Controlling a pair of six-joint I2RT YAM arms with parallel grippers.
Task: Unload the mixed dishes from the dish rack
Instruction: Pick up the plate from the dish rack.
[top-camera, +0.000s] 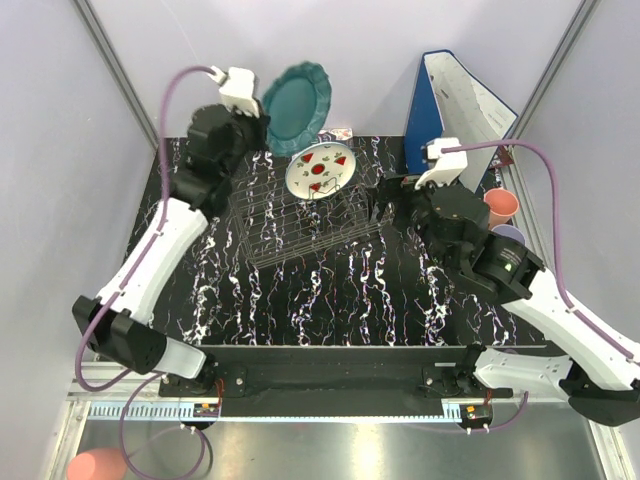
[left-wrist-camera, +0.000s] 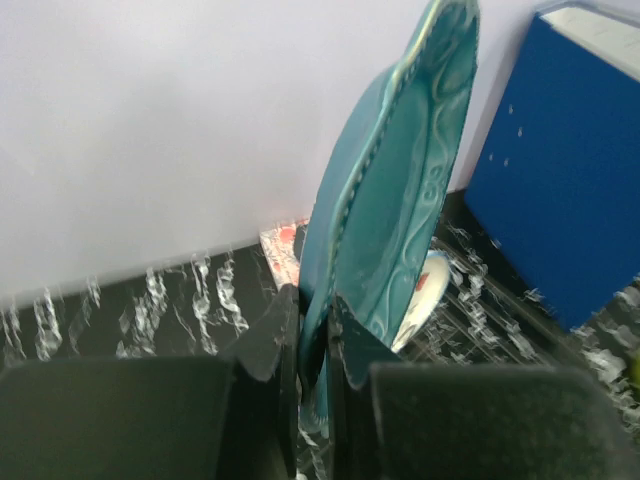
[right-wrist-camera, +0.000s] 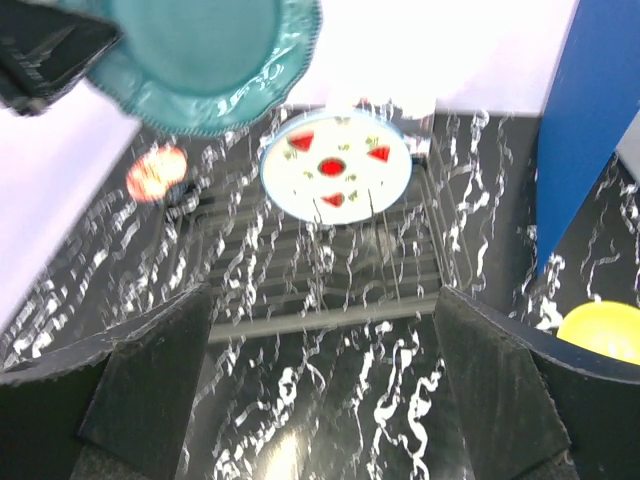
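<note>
Held above the dish rack's (top-camera: 290, 225) far-left corner, the teal scalloped plate (top-camera: 296, 108) is pinched only at its rim by the left gripper (left-wrist-camera: 315, 335) (the right gripper (top-camera: 385, 200), beside the rack, is spread and empty) — a quick swing could pivot it loose onto the white plate (top-camera: 320, 172) standing in the rack.

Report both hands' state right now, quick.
Left hand: closed on the teal scalloped plate.
Right hand: open, holding nothing.
</note>
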